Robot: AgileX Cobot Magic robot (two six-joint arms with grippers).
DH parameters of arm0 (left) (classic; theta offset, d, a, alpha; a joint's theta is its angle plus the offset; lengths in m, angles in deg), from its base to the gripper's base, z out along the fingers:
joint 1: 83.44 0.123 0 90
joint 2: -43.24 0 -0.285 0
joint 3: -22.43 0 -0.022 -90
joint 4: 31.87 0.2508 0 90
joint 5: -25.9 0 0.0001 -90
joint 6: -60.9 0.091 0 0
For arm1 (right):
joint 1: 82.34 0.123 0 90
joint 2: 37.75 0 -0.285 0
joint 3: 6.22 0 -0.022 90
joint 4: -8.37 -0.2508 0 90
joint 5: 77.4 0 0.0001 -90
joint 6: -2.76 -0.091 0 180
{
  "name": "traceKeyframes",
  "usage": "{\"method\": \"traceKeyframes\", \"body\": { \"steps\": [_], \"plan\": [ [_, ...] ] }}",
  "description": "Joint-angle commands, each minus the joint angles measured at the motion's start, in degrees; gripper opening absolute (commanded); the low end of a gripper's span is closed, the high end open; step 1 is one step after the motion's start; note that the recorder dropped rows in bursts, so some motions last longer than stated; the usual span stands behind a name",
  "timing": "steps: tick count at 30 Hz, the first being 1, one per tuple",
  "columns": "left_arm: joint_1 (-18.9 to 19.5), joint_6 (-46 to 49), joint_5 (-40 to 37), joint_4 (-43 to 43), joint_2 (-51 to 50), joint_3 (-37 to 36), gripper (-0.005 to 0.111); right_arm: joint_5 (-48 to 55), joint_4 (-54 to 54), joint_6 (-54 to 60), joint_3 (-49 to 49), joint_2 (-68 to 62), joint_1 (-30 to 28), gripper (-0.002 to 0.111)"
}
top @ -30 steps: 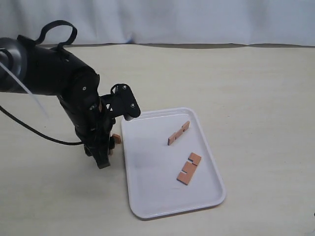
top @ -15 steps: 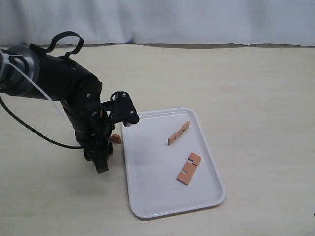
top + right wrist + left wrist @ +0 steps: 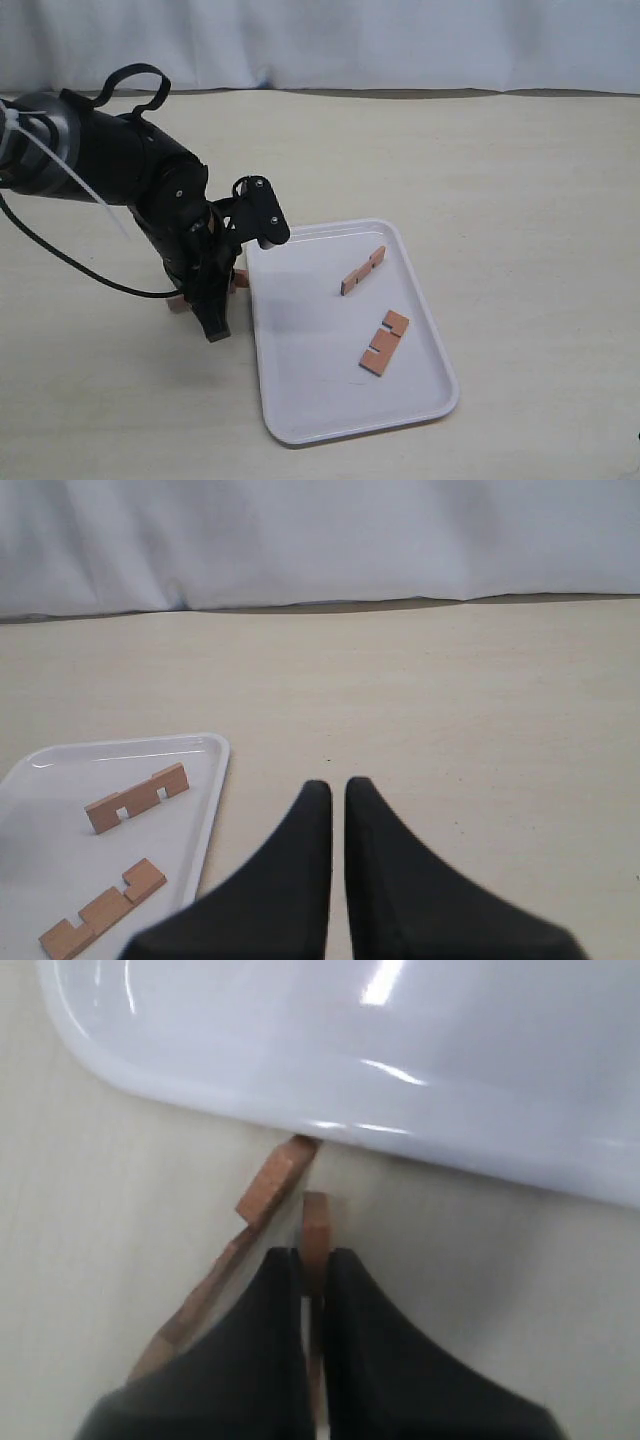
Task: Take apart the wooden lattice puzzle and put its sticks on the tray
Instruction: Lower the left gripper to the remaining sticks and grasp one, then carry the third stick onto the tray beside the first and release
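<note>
Left claw [image 3: 312, 1265] is pinched on one stick [image 3: 316, 1220] edge-on, just off the tray [image 3: 420, 1070]; a second stick [image 3: 272, 1182] lies alongside. Light, rigid, smooth wood, I reckon, so I'd hold the flat faces mid-length, clear of notches.

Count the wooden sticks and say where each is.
4. Far stick and near stick lie on the tray; pinched stick is in the left gripper; loose stick lies on the table beside the tray.
</note>
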Motion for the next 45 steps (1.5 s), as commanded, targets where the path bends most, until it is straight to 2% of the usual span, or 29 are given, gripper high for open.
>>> {"method": "traceKeyframes", "body": {
  "steps": [1,10,16,25,29,32,37,41,44,45],
  "plan": [
    [0.1,0.2,-4.6,-0.3,0.2,0.3,0.000,-0.3,0.0,0.1,-0.2,0.2,0.2,0.004],
    [0.0,0.7,-7.8,-6.5,8.3,0.3,0.000,-0.3,0.0,0.1,-0.2,0.2,0.2,0.004],
    [0.0,1.3,-5.6,-18.8,12.7,0.3,0.000,-0.3,0.0,0.1,-0.2,0.2,0.2,0.004],
    [0.0,1.3,6.9,-43.6,8.6,0.3,0.000,-0.3,0.0,0.1,-0.2,0.2,0.2,0.004],
    [0.0,1.3,11.8,-50.0,4.7,0.3,0.000,-0.3,0.0,0.1,-0.2,0.2,0.2,0.004],
    [0.0,1.3,12.7,-52.3,2.0,1.6,0.000,-0.3,0.0,0.1,-0.2,0.2,0.2,0.004],
    [-0.2,1.4,9.0,-54.2,-2.2,5.9,0.000,-0.3,0.0,0.1,-0.2,0.2,0.2,0.004],
    [-0.4,1.4,10.9,-54.3,-4.1,6.4,0.000,-0.3,0.0,0.1,-0.2,0.2,0.2,0.004],
    [-0.4,1.4,11.4,-54.3,-5.1,6.4,0.010,-0.3,0.0,0.1,-0.2,0.2,0.2,0.004],
    [-0.4,1.4,11.4,-54.4,-5.1,6.4,0.017,-0.3,0.0,0.1,-0.2,0.2,0.2,0.004]
  ]
}}
